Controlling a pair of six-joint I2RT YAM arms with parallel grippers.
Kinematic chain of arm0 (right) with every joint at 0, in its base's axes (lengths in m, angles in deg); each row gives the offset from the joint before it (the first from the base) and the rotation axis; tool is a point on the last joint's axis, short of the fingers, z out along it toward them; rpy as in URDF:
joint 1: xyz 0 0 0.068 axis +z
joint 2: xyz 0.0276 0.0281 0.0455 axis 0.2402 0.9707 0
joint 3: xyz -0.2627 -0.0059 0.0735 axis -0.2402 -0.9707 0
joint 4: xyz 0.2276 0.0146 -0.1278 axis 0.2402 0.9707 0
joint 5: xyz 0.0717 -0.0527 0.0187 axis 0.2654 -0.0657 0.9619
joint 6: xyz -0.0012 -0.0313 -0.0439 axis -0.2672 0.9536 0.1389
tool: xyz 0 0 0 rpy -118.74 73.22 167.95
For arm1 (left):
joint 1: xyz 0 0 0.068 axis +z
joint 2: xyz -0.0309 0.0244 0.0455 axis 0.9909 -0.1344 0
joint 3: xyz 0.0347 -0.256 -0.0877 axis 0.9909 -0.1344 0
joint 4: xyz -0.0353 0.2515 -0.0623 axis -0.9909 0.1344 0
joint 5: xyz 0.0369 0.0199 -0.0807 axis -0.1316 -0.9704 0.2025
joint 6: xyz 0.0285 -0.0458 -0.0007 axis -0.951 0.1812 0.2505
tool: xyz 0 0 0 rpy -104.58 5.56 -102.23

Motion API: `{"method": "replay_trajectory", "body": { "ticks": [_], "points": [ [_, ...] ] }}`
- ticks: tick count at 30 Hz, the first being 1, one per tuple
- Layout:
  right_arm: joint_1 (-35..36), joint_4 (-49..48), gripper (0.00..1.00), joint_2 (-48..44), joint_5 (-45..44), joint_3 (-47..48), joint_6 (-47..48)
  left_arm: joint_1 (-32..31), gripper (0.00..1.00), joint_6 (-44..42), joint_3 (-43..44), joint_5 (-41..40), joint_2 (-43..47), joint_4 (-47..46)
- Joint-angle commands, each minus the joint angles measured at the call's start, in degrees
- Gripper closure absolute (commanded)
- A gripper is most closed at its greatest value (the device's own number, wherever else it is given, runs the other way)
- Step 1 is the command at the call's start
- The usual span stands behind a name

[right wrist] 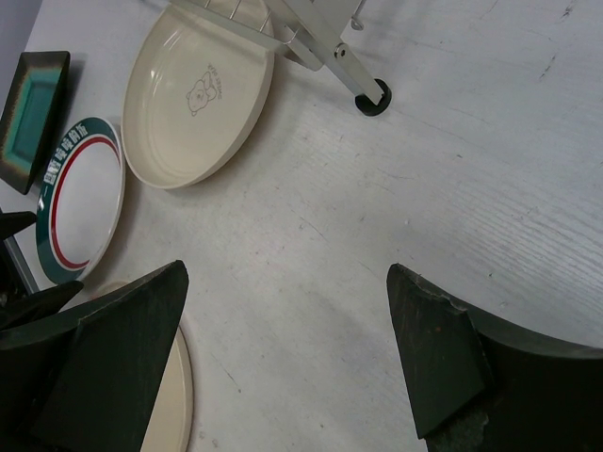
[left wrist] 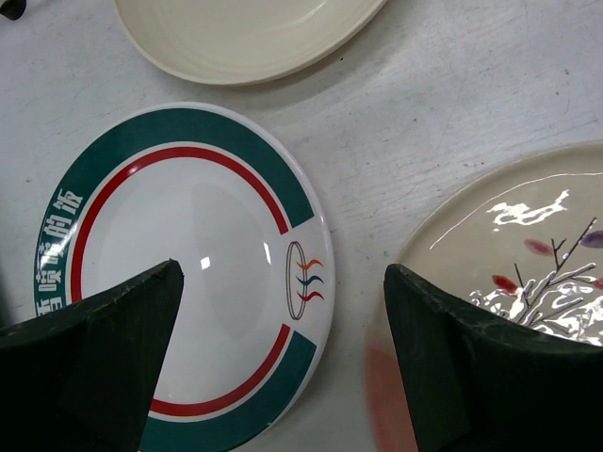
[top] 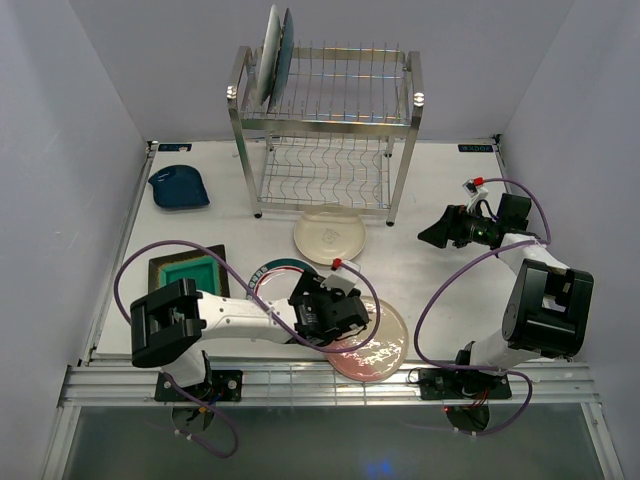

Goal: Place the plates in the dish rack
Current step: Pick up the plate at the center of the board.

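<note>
Overhead, two plates (top: 272,55) are seen stood on edge in the rack (top: 410,120), top tier, slotted upright so that more can be fitted alongside. The left gripper (top: 340,305) is held low between the green-rimmed plate (top: 266,266) and the pink plate (top: 385,350), probably to take one by its rim. From the left wrist, its jaws are seen wide apart and empty, one finger over each plate. From the right wrist, the right gripper (right wrist: 287,271) is likewise seen parted, nothing held, the cream plate (right wrist: 188,104) ahead to its left.
</note>
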Motion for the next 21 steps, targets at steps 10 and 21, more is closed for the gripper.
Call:
{"method": "replay_trajectory", "body": {
  "ticks": [10, 21],
  "points": [
    [0.1, 0.3, 0.08, 1.4, 2.1, 2.7, 0.7, 3.8, 0.02, 1.5, -0.7, 2.0, -0.6, 2.5],
    [0.1, 0.5, 0.08, 1.5, 2.0, 2.8, 0.7, 4.5, 0.02, -1.8, -0.4, 5.2, -4.2, 0.3]
  ]
}}
